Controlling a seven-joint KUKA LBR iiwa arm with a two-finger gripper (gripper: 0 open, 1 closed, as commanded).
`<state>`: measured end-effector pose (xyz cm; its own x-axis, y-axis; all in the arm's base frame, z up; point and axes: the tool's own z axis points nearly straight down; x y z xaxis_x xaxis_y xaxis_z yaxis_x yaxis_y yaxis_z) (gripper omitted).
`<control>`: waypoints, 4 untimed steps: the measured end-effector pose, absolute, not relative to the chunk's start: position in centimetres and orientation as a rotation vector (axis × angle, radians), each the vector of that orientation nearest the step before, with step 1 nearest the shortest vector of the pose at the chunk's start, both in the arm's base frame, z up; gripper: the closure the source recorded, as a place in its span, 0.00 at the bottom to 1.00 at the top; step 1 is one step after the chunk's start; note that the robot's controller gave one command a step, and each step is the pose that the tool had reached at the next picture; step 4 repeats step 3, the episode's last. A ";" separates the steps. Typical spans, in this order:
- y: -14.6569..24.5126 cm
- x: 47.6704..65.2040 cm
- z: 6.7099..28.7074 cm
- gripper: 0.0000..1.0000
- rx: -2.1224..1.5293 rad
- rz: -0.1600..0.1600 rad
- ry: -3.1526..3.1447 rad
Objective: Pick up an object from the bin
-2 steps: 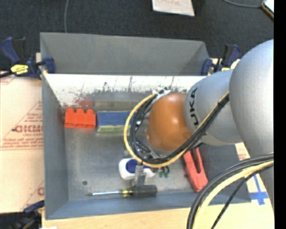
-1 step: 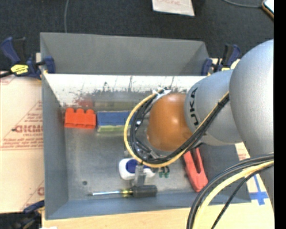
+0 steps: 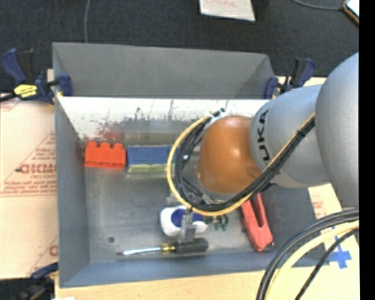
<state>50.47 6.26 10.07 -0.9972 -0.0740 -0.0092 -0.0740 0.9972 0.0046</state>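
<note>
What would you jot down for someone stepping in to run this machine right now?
Gripper: low in the bin, against a small white and blue thing; I cannot tell whether it grips it.
Nearby: a screwdriver just below it in the view, a red tool to its right.
Farther left: an orange block and a blue slab.
Done: arm is down among the things.
Left: secure one thing and lift it out.

A small, rounded white object with a blue patch lies on the floor of the bin, near its front wall, right of middle.
</note>
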 end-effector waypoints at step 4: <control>6.2 50.7 17.2 1.00 -0.111 0.007 3.122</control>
